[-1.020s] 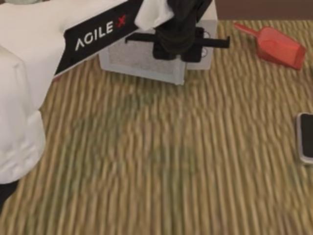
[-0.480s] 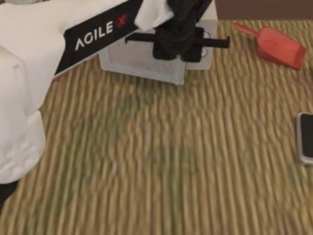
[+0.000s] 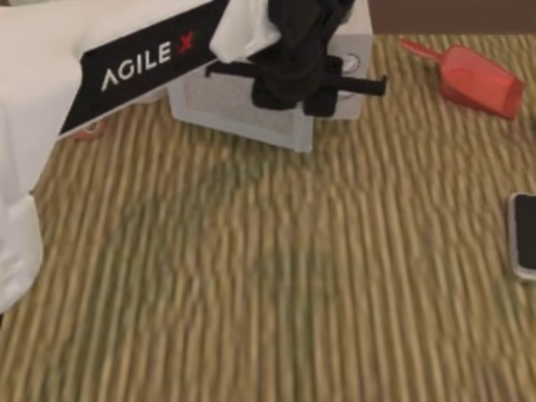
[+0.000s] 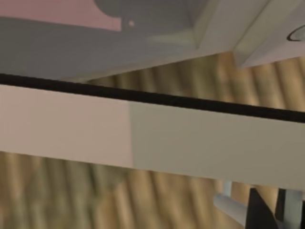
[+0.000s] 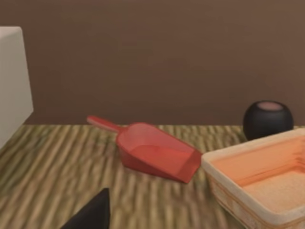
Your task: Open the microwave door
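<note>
The white microwave (image 3: 358,29) stands at the back of the table, one knob (image 3: 349,61) showing on its front. The microwave door (image 3: 226,102), with its grey mesh window, stands ajar, its free edge swung out toward the front. My left gripper (image 3: 293,82) is down over the door's free edge, black and largely hiding it. In the left wrist view the door's edge (image 4: 200,143) crosses the frame. My left gripper (image 4: 269,210) is shut on the grey door handle (image 4: 231,206). My right gripper (image 5: 93,214) stays off to the right, out of the top view.
A red scoop (image 3: 473,79) lies right of the microwave. A phone (image 3: 524,234) sits at the table's right edge. The right wrist view shows an orange basket (image 5: 257,176) and a black round speaker (image 5: 268,119). A small red thing (image 3: 88,130) peeks from under my left arm.
My left arm has shifted to the left with the gripper, and the door's free edge has swung a little farther out from the microwave.
</note>
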